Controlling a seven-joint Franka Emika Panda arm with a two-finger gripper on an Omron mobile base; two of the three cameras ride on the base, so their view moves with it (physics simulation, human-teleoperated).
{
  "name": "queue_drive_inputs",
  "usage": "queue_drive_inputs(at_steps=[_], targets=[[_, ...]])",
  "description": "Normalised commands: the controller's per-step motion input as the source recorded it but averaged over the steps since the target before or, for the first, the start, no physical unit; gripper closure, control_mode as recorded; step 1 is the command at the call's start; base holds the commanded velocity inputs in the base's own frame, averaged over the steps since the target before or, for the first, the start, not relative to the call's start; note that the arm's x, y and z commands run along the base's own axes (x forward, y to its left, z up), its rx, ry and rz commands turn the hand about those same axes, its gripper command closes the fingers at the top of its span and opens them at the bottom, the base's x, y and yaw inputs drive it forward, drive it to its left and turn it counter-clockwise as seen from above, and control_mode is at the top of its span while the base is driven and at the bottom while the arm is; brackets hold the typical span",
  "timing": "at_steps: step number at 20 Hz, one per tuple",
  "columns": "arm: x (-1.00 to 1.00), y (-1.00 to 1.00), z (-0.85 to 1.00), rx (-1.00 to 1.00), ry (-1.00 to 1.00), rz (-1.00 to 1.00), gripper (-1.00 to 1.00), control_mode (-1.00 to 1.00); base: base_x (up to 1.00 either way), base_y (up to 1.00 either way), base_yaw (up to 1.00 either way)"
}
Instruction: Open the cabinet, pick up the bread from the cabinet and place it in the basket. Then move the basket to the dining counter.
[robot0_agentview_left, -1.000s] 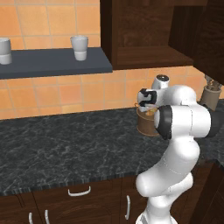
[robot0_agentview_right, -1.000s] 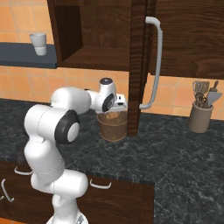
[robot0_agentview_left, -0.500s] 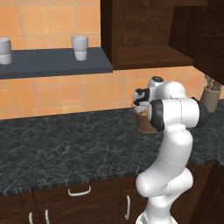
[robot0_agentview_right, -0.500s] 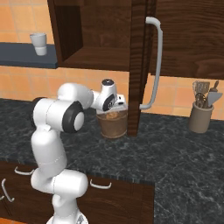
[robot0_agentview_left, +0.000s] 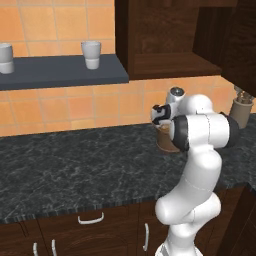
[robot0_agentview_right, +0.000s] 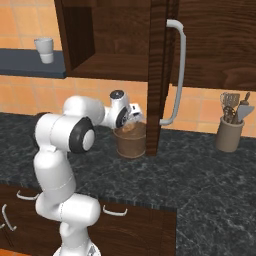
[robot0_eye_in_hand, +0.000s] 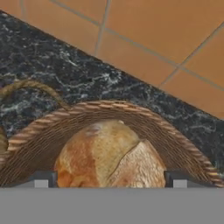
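— Black marbled tabletop (robot0_agentview_left: 75, 170) first, since everything sits relative to the small round brown woven basket (robot0_agentview_right: 131, 141) on it. What's nearest?

— Low dark drawers with curved silver handles (robot0_agentview_left: 91, 218) lie below the tabletop's front edge. Above them the white arm's two-finger gripper (robot0_eye_in_hand: 108, 179) hangs right over the basket, its jaws spread wide with the bread roll between them; the tips press on either side of the roll, holding it.

— And the rounded golden-brown bread roll (robot0_eye_in_hand: 107, 155)?

— Held in the gripper at the basket, thin arched handle to one side. Since a second ago the arm has barely moved, and the jaws have stayed wide. I'd judge the bread is still held and this step isn't done.

— Behind the basket?

— Just beside it, the dark brown wooden wall cabinet's door (robot0_agentview_right: 159, 70) stands swung open, long silver bar handle (robot0_agentview_right: 176, 75) facing out, shelf bare. Further along, a brown utensil holder (robot0_agentview_right: 229, 135); well off the other way, a white cup (robot0_agentview_left: 91, 54) on a grey shelf.

— What's left?

— Lowering the bread and letting it go in the basket, then gripping the basket and carrying it to the dining counter, I'd say.
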Motion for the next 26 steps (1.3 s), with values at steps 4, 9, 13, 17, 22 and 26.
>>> queue_drive_inputs(at_steps=[4, 9, 13, 17, 22, 26], targets=[[0.0, 0.08, -0.01, -0.04, -0.34, 0.1, -1.0, -1.0, 0.0, 0.0, 0.0], [-0.01, 0.16, 0.0, 0.03, -0.17, 0.08, -1.0, -1.0, 0.0, 0.0, 0.0], [-0.25, 0.03, 0.26, 0.14, 0.06, -0.02, -1.0, -1.0, 0.0, 0.0, 0.0], [-0.26, 0.0, 0.69, 0.08, 0.11, -0.11, -1.0, -1.0, 0.0, 0.0, 0.0], [-0.22, 0.0, 1.0, 0.0, 0.07, -0.11, -1.0, -1.0, 0.0, 0.0, 0.0], [-0.35, 0.18, 0.98, 0.0, 0.04, -0.05, -1.0, -1.0, 0.0, 0.0, 0.0]])
